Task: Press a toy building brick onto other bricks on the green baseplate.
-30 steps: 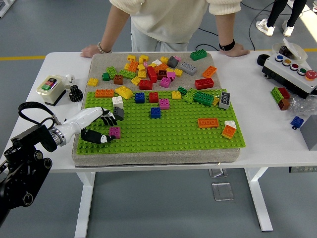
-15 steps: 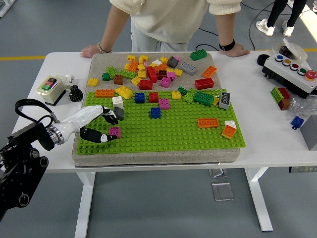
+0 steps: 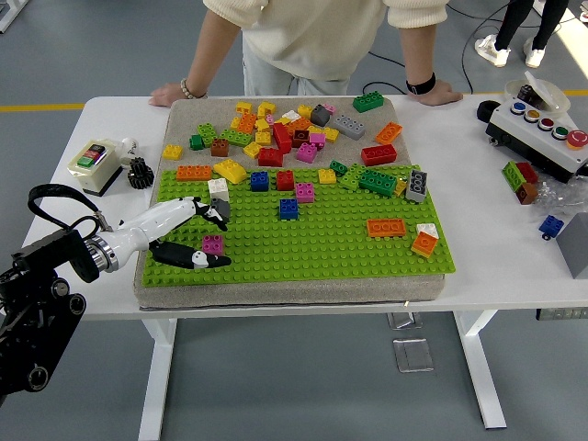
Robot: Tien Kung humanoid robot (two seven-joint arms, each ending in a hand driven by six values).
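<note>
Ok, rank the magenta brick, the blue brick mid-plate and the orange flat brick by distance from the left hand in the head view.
1. Magenta brick, right between the left hand's fingers.
2. Blue brick, mid-plate, farther right.
3. Orange flat brick, toward the baseplate's right side.

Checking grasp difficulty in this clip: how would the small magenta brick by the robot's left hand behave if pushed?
The small magenta plastic brick sits on the studded green baseplate, so it would probably resist sliding. It looks stiff, light and blocky, unlikely to roll. The left hand has open fingers around it.
</note>
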